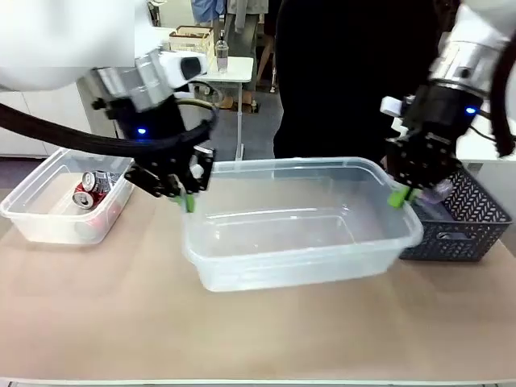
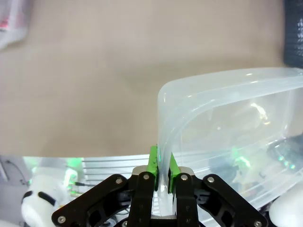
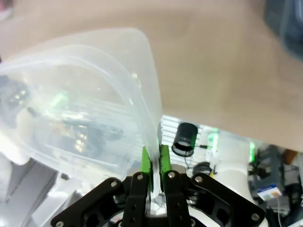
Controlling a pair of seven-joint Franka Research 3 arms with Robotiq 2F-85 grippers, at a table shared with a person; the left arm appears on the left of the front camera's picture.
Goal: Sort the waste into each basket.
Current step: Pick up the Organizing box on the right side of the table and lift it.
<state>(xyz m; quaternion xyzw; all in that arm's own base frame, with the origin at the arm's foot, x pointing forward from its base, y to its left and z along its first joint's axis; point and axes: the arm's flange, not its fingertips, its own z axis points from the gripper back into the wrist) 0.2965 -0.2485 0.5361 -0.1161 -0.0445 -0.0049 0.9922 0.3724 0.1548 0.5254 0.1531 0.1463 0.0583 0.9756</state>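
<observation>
Beige tabletop (image 1: 258, 339) has a large clear see-through plastic tub (image 1: 290, 266) held up above its middle. The left gripper (image 1: 188, 197) is clamped on the tub's left rim and the right gripper (image 1: 397, 196) on its right rim. A second clear tub (image 1: 36, 219) at the left holds red-and-silver metal cans (image 1: 90, 189). A dark grey lattice basket (image 1: 459, 235) stands just beside the large tub's right end.
</observation>
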